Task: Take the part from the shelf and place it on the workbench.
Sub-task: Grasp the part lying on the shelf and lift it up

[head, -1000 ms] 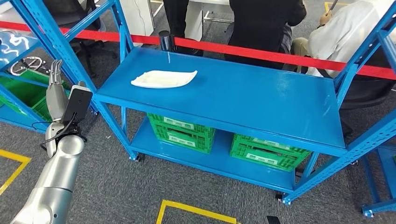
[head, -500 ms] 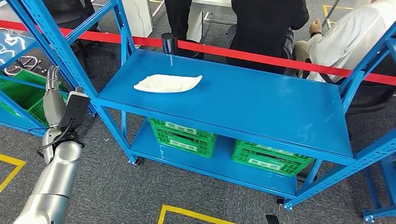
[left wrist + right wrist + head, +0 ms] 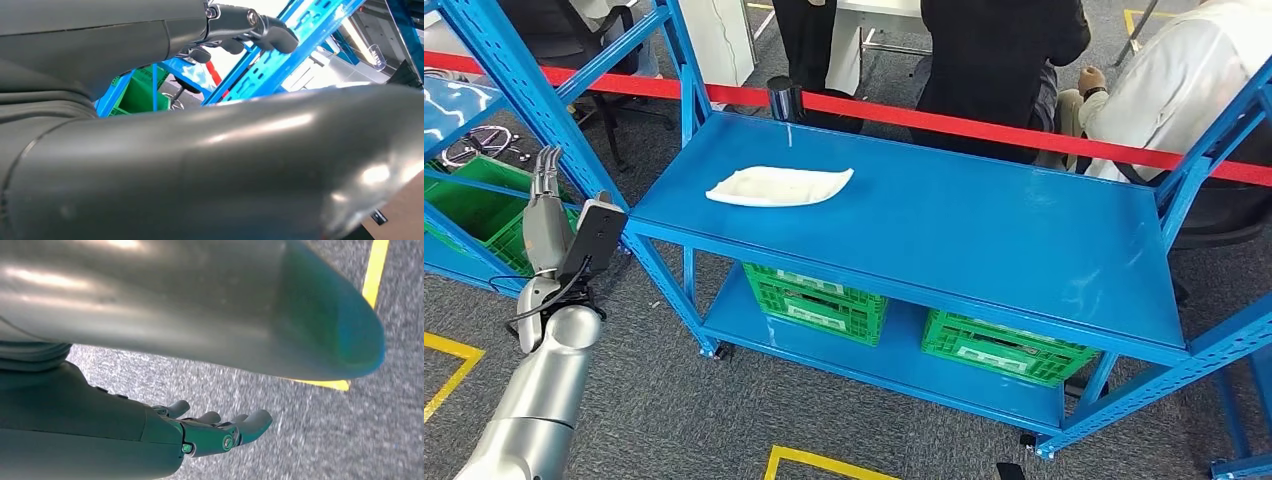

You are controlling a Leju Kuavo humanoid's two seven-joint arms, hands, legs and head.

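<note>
Change since a second ago: the whole head view has slid a little, shelf top sitting lower in the picture, so the camera has moved, not the goods; the left arm stays raised at about the same spot, fingers pointing up. Left hand [image 3: 546, 215]: released, fingers straight and apart, nothing in it, close beside the blue upright of the shelf [image 3: 1024, 250]. Right hand [image 3: 220, 432]: hanging over grey carpet near a yellow floor line, fingers loosely extended, holding nothing. White part [image 3: 779, 186]: flat on the top shelf board, ahead and to the right of the left hand, well apart from it, untouched. Green crates [image 3: 819, 292]: lower board, beneath the part. Red tape [image 3: 984, 128]: beyond the shelf, seated people behind it. Judgement: approach stage only; the pick-up has not begun.
</note>
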